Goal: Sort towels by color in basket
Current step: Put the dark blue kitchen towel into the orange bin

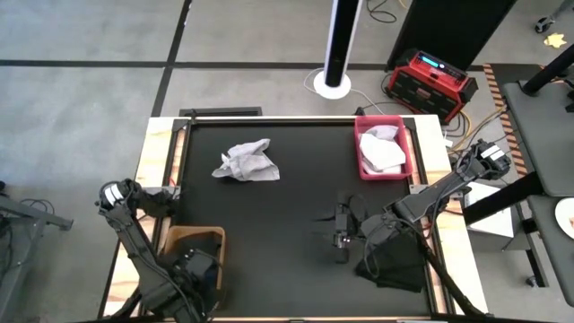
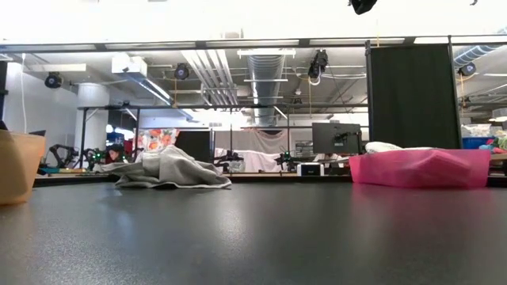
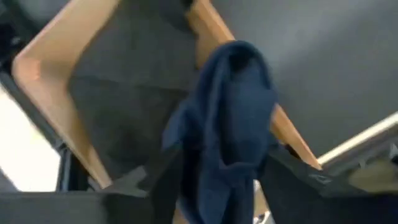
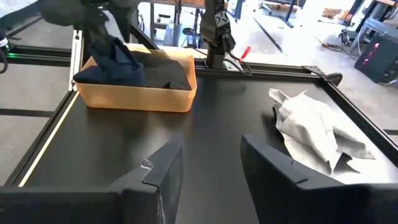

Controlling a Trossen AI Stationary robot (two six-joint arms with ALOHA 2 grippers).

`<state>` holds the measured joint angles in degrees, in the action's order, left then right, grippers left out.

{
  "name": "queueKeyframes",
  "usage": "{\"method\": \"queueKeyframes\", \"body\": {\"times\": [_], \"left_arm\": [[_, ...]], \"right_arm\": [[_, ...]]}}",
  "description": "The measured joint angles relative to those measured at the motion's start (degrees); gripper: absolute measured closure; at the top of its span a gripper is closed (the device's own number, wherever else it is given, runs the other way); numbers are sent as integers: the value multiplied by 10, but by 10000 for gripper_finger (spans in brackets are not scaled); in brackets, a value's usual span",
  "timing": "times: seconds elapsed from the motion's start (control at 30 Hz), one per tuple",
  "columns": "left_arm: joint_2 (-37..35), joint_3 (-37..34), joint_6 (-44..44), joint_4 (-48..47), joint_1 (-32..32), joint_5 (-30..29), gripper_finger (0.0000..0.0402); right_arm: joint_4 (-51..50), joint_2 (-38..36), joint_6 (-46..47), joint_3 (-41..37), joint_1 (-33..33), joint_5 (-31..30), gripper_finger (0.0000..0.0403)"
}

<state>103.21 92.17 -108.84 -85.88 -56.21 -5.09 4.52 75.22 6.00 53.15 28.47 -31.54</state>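
My left gripper (image 3: 224, 180) hangs over the tan basket (image 1: 193, 244) at the table's near left and is shut on the navy blue towel (image 3: 227, 124). The right wrist view shows that navy blue towel (image 4: 115, 59) at the tan basket's (image 4: 140, 93) end. My right gripper (image 4: 211, 162) is open near the table's middle (image 1: 341, 235) and touches nothing. A black towel (image 1: 395, 260) lies flat under the right arm. A crumpled light grey towel (image 1: 247, 161) lies on the far half of the table. The pink basket (image 1: 363, 166) holds light towels (image 1: 381, 151). My left gripper pinches the navy blue towel's bunched upper part (image 3: 217, 165) between its two fingers (image 3: 158, 186), coming from above. The cloth is gathered in several folds. It hangs below the fingers, and its lower end (image 4: 109, 71) reaches into the tan basket.
Something dark (image 4: 168, 71) lies inside the tan basket. The light grey towel (image 4: 317, 130) is ahead of my right gripper, toward the far edge. The low view shows the tan basket (image 2: 16, 166), the grey towel (image 2: 166, 170) and the pink basket (image 2: 420, 168). Bare black table lies between them.
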Motion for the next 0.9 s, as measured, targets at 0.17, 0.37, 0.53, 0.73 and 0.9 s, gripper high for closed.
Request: {"method": "queueKeyframes", "body": {"times": [0.17, 0.37, 0.53, 0.73, 0.9], "left_arm": [[4, -1, 2, 0, 0, -8, 366], [4, -9, 3, 49, -3, -10, 399], [5, -44, 2, 73, -7, -25, 401], [5, -88, 2, 118, -9, -25, 401], [5, -123, -2, 174, -11, -18, 401]], "right_arm": [[0, 0, 0, 0, 0, 0, 254], [0, 0, 0, 0, 0, 0, 243], [1, 0, 0, 0, 0, 0, 238], [1, 0, 4, 0, 0, 0, 248], [1, 0, 4, 0, 0, 0, 255]]}}
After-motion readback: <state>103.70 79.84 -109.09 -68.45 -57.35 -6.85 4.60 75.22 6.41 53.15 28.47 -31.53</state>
